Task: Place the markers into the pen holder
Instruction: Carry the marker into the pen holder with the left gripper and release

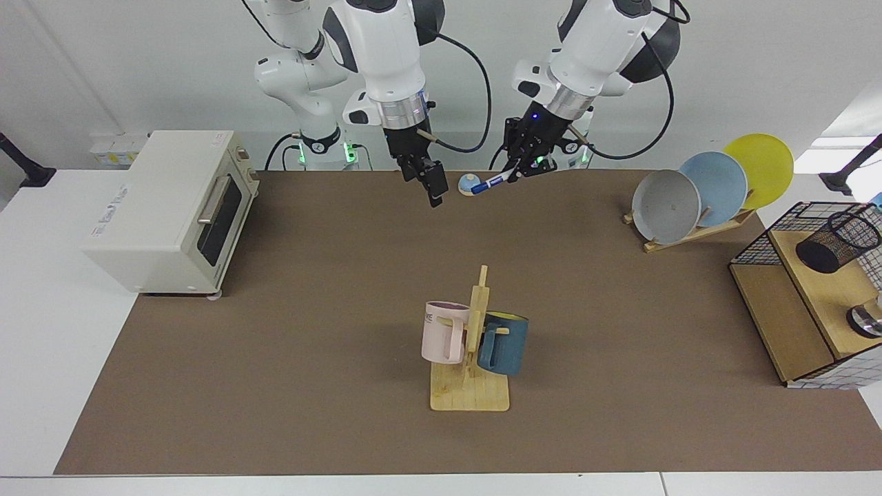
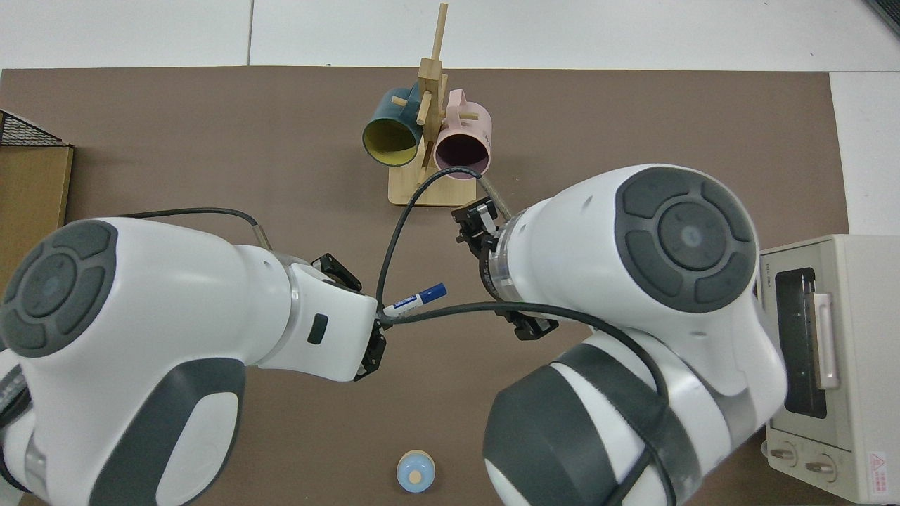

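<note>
In the facing view, the left gripper (image 1: 518,167) grips one end of the marker (image 1: 493,183) in the air behind the mug rack (image 1: 471,365), its long axis tilted, blue cap lowest and aimed toward the right gripper (image 1: 433,187), which hangs empty with fingers apart. The pen holder (image 1: 838,241) sits on a wooden shelf well off to the side of the rack, so carrying and dropping in remain. In the top view, the marker (image 2: 416,299) juts from the left gripper, cap toward the right gripper.
</note>
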### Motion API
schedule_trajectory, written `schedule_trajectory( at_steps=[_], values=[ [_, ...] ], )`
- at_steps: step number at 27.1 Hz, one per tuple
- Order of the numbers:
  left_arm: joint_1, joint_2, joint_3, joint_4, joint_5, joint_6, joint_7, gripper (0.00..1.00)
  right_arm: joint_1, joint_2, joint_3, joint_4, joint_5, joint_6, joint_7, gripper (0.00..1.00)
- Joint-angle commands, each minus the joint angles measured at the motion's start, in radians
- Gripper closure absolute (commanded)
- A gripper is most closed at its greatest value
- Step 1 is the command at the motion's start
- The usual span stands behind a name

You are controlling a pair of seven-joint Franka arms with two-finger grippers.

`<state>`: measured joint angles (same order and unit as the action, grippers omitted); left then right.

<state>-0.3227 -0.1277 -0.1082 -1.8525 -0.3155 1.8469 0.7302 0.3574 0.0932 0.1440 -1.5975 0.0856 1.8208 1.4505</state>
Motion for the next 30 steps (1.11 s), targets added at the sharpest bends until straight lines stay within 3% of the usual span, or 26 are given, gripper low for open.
schedule_trajectory(
  at_steps=[1,6,9,21,30],
  values=[
    [0.057,-0.015,-0.005,0.009,0.069,-0.021,-0.025,1.00,-0.070,-0.032,0.011,-0.039,-0.020,-0.026,-0.194,0.01],
    [0.132,-0.013,-0.005,0.032,0.117,-0.061,-0.025,1.00,-0.113,-0.043,0.009,-0.039,-0.030,-0.063,-0.379,0.01],
    [0.175,-0.013,-0.002,0.042,0.211,-0.074,-0.037,1.00,-0.135,-0.056,0.009,-0.047,-0.038,-0.071,-0.519,0.01],
    [0.274,0.000,0.018,0.124,0.355,-0.158,-0.043,1.00,-0.192,-0.099,0.009,-0.064,-0.043,-0.120,-0.932,0.01],
    [0.338,0.069,0.016,0.278,0.552,-0.251,-0.011,1.00,-0.195,-0.104,0.011,-0.064,-0.136,-0.141,-1.062,0.01]
  ],
)
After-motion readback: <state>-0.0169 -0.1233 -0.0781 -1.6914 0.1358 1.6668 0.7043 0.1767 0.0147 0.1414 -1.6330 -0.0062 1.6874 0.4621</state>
